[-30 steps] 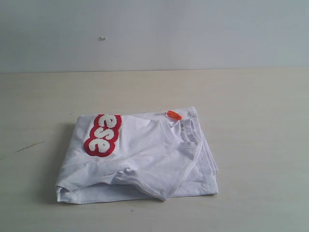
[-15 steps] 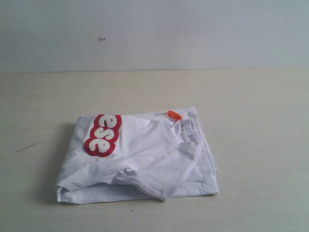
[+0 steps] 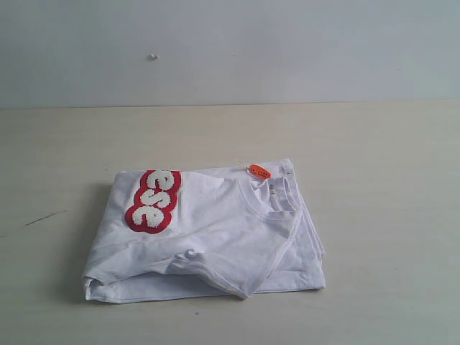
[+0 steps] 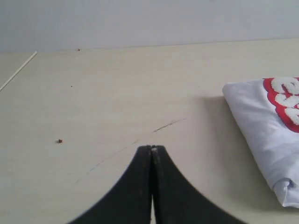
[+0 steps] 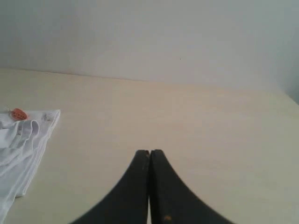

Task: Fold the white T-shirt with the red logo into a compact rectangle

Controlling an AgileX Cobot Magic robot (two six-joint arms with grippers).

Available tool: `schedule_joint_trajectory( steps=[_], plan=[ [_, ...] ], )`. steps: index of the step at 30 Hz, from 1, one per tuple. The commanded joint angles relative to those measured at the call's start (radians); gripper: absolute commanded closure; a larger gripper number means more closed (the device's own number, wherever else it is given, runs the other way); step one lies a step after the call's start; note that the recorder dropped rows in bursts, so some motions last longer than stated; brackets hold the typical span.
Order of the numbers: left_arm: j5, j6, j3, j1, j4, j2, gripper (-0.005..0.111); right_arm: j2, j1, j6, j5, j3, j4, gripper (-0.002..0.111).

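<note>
Seemingly the folding itself is done and the step in hand is only to keep clear, so the care lies in not disturbing the bundle. The left fingers (image 4: 149,151) are pressed together with nothing between them, over bare worktop (image 4: 93,102) and apart from the shirt's folded corner. The right fingers (image 5: 145,154) are likewise closed and empty, well away from the collar end. Neither arm shows in the exterior view. Any further move should lift up and away from the cloth, not sweep across it, since thin cotton drags easily and a snagged layer would pull the stack open. If tidying is wanted, the nearest edge is the place: a loose flap (image 3: 215,277) puckers there and comes to a point over the lower layers, so it would need a light pinch and a flat lay. Farther back, the white T-shirt (image 3: 215,237) lies in the middle of the worktop as a rough, wrinkled rectangle of several layers, its edges not quite square. The red logo (image 3: 153,200) sits on top toward the left, only its last letters showing, turned sideways. The ribbed collar (image 3: 277,198) lies toward the right, and the small orange neck tag (image 3: 259,172) rests at the far edge.
</note>
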Motion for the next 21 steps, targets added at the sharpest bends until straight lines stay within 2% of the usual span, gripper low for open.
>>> schedule_joint_trajectory(
  steps=[1,5,21],
  plan=[
    [-0.007,-0.001,0.001,0.002,-0.006,-0.005,0.107,-0.005,-0.004,0.012,0.024,0.005,0.002,0.108],
    [-0.007,-0.001,0.001,0.002,-0.006,-0.005,0.107,-0.005,-0.004,0.095,0.024,0.005,0.002,0.108],
    [-0.007,0.001,0.001,0.002,-0.006,-0.005,0.107,-0.005,-0.004,0.095,0.024,0.005,0.002,0.108]
  ],
)
